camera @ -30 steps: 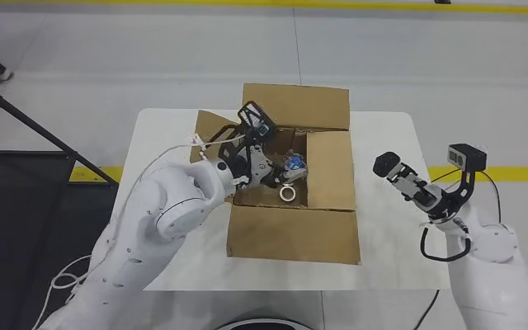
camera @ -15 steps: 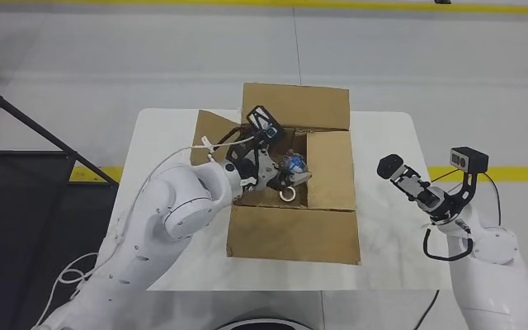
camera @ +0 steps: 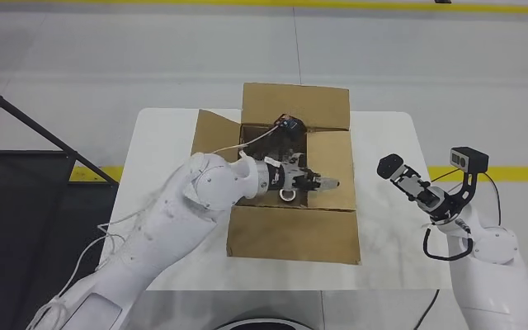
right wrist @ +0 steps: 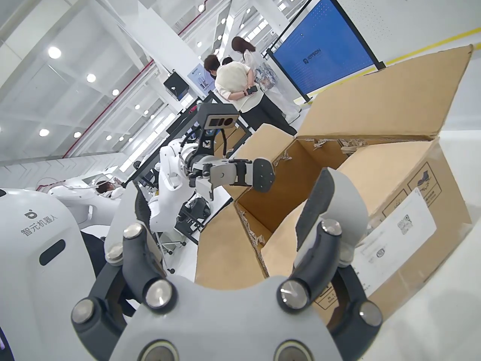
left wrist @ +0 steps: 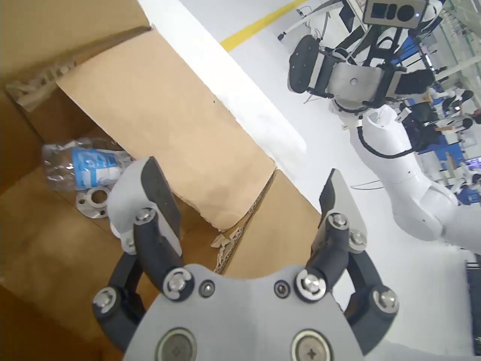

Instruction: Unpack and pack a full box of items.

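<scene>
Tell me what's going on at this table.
The robot is working on an open cardboard box on the white table. Its left tool hangs open and empty over the box, where a crumpled plastic bottle and a metal flange lie on the bottom. The right tool, also open and empty, hangs beside the box over the table.

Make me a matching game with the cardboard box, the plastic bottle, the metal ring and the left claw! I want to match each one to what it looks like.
Things:
1. cardboard box
2. plastic bottle
3. metal ring
4. left claw

What they look like:
A. silvery, lying flat on the floor of the box
B. open and empty, above the box
C. brown, with its flaps folded open
D. clear with a blue label, lying on its side

Right pairs: 1-C, 2-D, 3-A, 4-B.
</scene>
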Robot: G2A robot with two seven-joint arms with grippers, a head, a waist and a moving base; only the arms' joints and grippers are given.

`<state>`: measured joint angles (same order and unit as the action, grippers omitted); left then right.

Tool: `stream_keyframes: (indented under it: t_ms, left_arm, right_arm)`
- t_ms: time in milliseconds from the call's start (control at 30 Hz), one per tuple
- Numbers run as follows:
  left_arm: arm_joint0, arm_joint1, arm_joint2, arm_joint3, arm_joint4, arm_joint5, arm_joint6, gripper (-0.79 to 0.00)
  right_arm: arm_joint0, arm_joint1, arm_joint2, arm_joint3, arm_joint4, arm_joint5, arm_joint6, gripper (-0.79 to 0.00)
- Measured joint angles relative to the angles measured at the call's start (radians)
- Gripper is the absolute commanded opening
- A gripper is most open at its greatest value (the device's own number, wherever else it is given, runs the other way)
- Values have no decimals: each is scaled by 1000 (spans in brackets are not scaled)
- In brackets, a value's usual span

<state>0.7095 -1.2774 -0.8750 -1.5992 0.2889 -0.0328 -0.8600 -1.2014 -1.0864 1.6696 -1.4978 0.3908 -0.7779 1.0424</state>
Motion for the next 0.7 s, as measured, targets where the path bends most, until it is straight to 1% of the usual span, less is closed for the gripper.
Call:
stream_keyframes:
  t_ms: [100,300,533,700]
  left_arm:
    - [-20,-12,20,68,-62,2,-4,0]
    - [-53,-34,59,159,-107,16,7,0]
    - [-78,-49,87,220,-95,60,8,0]
    - [-76,-57,87,247,-129,32,13,0]
  right_arm:
    - [0,0,0,0,0,0,0,0]
    - [0,0,0,0,0,0,0,0]
    - [0,0,0,0,0,0,0,0]
    - [0,0,0,0,0,0,0,0]
